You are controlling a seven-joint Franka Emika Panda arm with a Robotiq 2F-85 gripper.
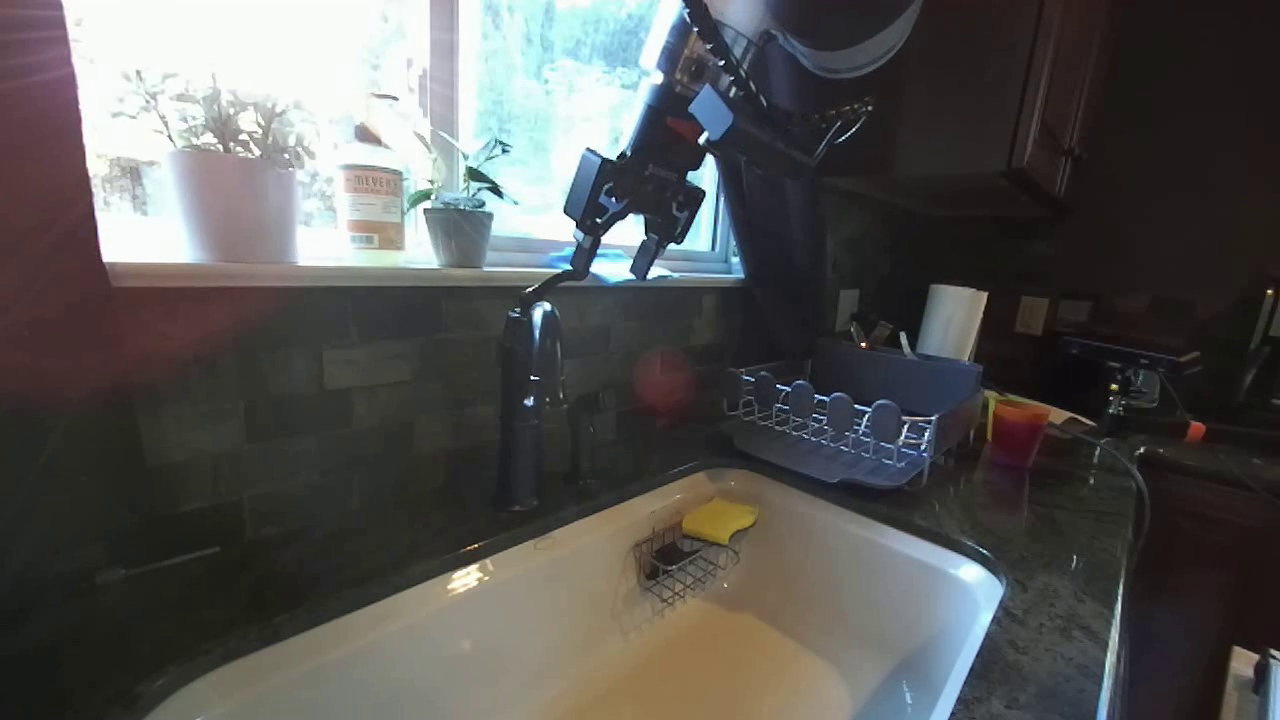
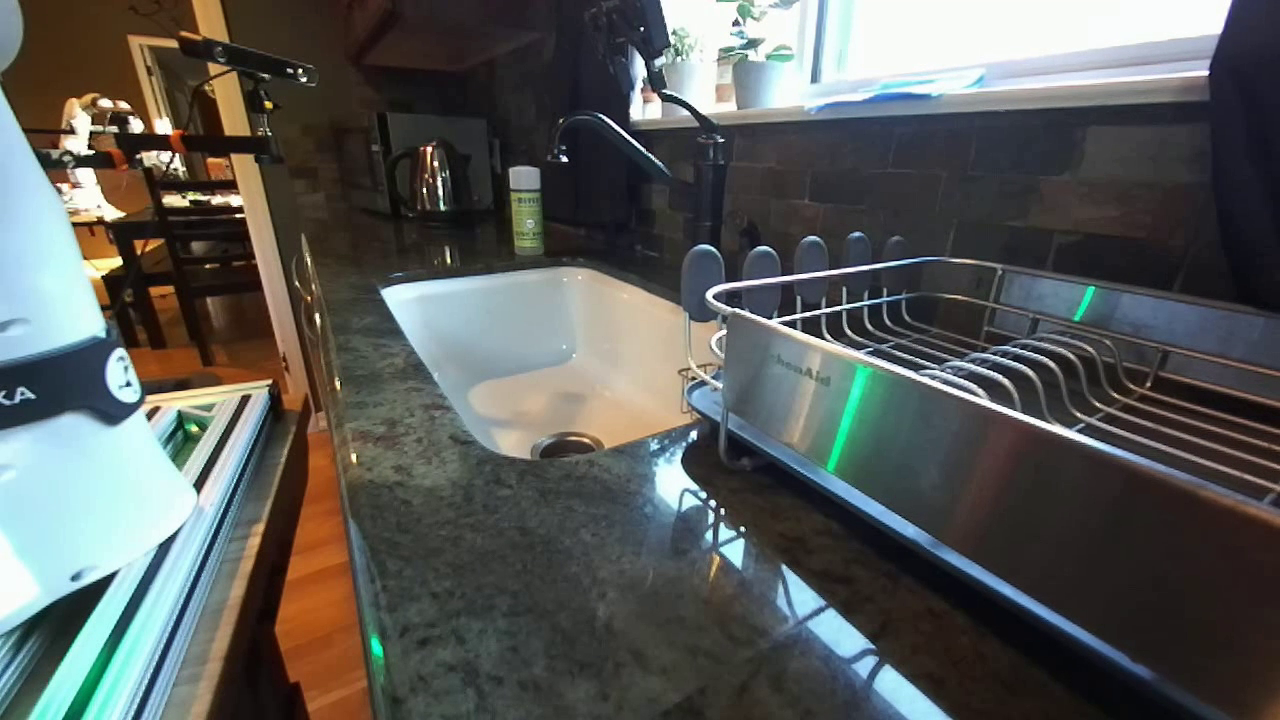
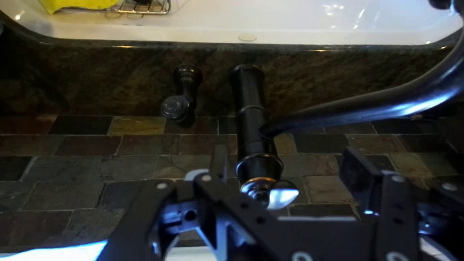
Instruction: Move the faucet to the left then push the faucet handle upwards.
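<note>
Wrist view, from the left: a yellow sponge point(image 3: 81, 3) and a wire caddy point(image 3: 145, 13) show at the top edge, then a small dark knobbed fixture point(image 3: 186, 85) between the sink point(image 3: 203, 34) and the tiled wall point(image 3: 72, 195). Next comes a blurred finger point(image 3: 218, 163) of the gripper point(image 3: 288, 165), with the faucet point(image 3: 250, 116) just beside it; the faucet's top shows between the two fingers, which stand wide apart. Farther right is the opposite finger, and above it the spout point(image 3: 398, 98) sweeps to the right edge.

In an exterior view, a bottle point(image 1: 372, 205) stands on the windowsill point(image 1: 300, 275). Right of it, the slim faucet handle point(image 1: 548, 286) slants up from the faucet's top to the left-hand fingertip. It seems to touch there, though backlight makes contact hard to confirm. The gripper hangs above and right of the column, with a dish rack point(image 1: 890, 380) farther right.

In an exterior view, a white-capped container point(image 2: 527, 215) stands left of the column, and the gripper is at the handle's raised end.
</note>
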